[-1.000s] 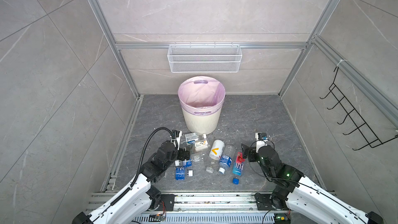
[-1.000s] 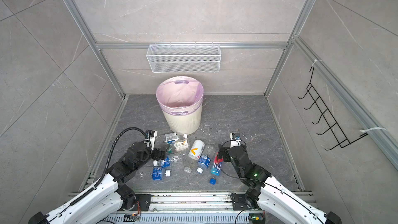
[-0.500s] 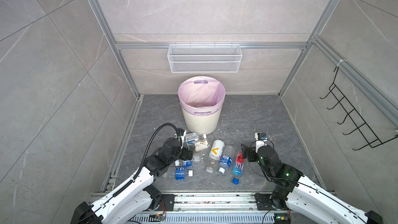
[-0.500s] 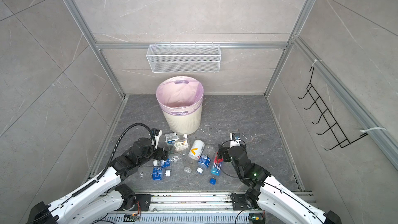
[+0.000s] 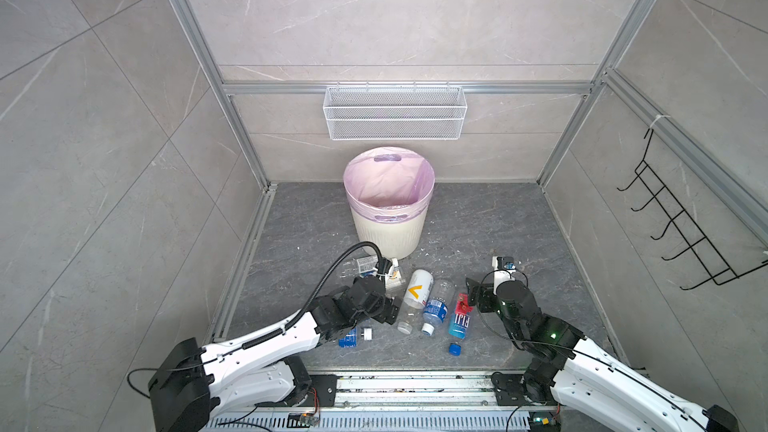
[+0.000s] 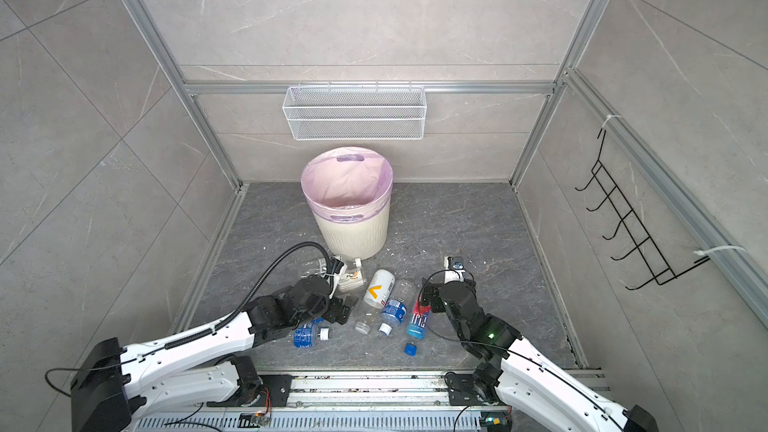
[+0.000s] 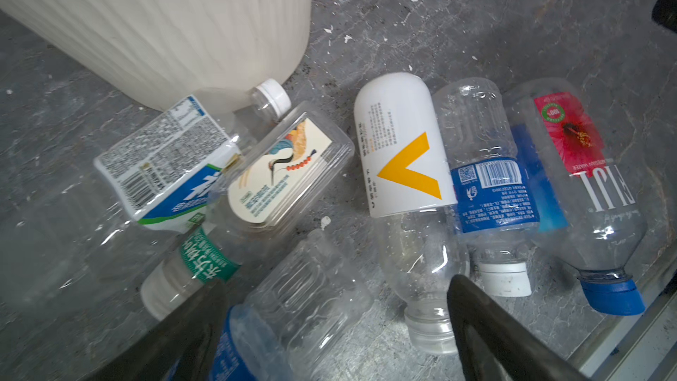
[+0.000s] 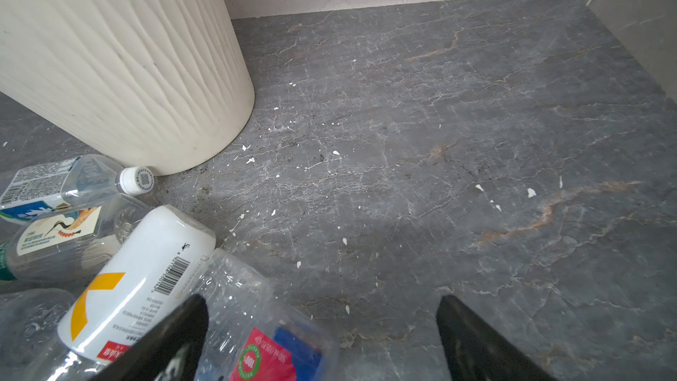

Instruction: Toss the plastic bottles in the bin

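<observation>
Left fingers (image 7: 483, 331) spread, advanced over clear bottle (image 7: 311, 287); right fingers (image 8: 476, 342) spread, unmoved.

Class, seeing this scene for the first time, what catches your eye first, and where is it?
A cream bin with a pink liner stands at the back of the floor. In front of it lie scattered bottles, with the left gripper and right gripper open at either end.
</observation>
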